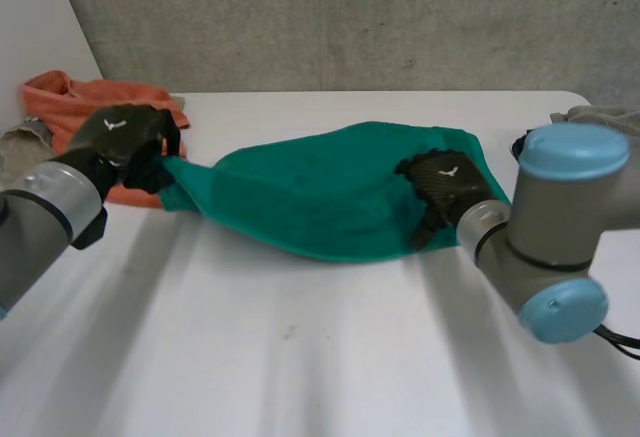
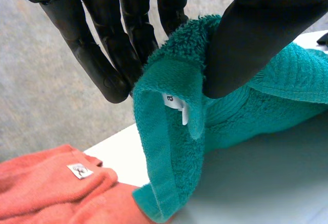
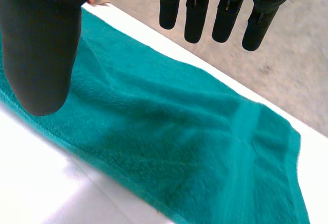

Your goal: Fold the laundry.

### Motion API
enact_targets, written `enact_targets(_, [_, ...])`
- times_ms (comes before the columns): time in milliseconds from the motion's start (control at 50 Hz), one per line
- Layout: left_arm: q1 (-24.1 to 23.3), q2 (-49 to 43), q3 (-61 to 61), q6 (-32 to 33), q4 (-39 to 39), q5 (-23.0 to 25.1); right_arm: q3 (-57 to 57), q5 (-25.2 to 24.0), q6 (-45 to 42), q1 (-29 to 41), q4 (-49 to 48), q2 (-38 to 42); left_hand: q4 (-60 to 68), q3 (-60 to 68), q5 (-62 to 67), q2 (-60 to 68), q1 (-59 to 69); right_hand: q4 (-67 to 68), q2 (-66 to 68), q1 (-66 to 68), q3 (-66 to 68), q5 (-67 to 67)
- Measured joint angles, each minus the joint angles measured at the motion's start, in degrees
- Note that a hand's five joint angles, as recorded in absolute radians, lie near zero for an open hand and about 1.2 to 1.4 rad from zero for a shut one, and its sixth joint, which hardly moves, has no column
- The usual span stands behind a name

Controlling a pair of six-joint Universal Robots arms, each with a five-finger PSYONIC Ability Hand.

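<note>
A green towel [image 1: 320,192] lies bunched across the middle of the white table [image 1: 300,357]. My left hand [image 1: 125,137] is at the towel's left end and holds that corner raised off the table. Seen from the left wrist, the thumb [image 2: 256,34] presses the corner of the green towel [image 2: 174,131], with its white tag, against the fingers [image 2: 102,60]. My right hand [image 1: 445,187] is over the towel's right part. From the right wrist, its fingers [image 3: 197,8] are straight and its thumb [image 3: 41,44] stands apart above the green towel [image 3: 179,147], holding nothing.
An orange towel [image 1: 90,107] lies at the table's back left, just behind and under my left hand; its tag shows on the orange towel [image 2: 51,188]. A beige cloth [image 1: 15,142] sits at the left edge. A grey cloth [image 1: 600,115] lies at the far right.
</note>
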Motion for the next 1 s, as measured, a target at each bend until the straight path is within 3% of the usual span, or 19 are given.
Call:
enact_targets(140, [0.4,4.1,0.9,0.0,-2.3,0.1,-4.3,-1.6,0.6,-4.4,11.4,-1.2,0.0,0.0,0.0,0.0,0.0,1.3,0.1,0.7,1.6,3.0])
enact_targets(300, [1.6,7.6,1.6,-0.2,-3.3,0.4,-10.6,-6.0,-13.7,-9.4,18.3,3.5,0.0,0.0,0.0,0.0,0.0,8.0,5.0,6.8,7.7,9.8])
enact_targets(420, [2.1,9.8,2.3,-0.7,-4.3,1.2,-14.1,-7.8,-21.4,-11.0,18.6,8.7,0.0,0.0,0.0,0.0,0.0,11.1,8.5,10.0,11.0,12.7])
enact_targets(600, [1.9,10.3,3.1,-1.0,-4.8,1.6,-17.4,-9.5,-22.8,-11.7,16.1,14.5,0.0,0.0,0.0,0.0,0.0,12.9,10.3,11.7,13.1,14.6])
enact_targets(1000, [2.2,8.0,3.1,-0.7,-4.8,1.5,-14.6,-9.4,-22.7,-12.4,16.7,13.0,0.0,0.0,0.0,0.0,0.0,11.5,9.6,11.3,11.8,11.6])
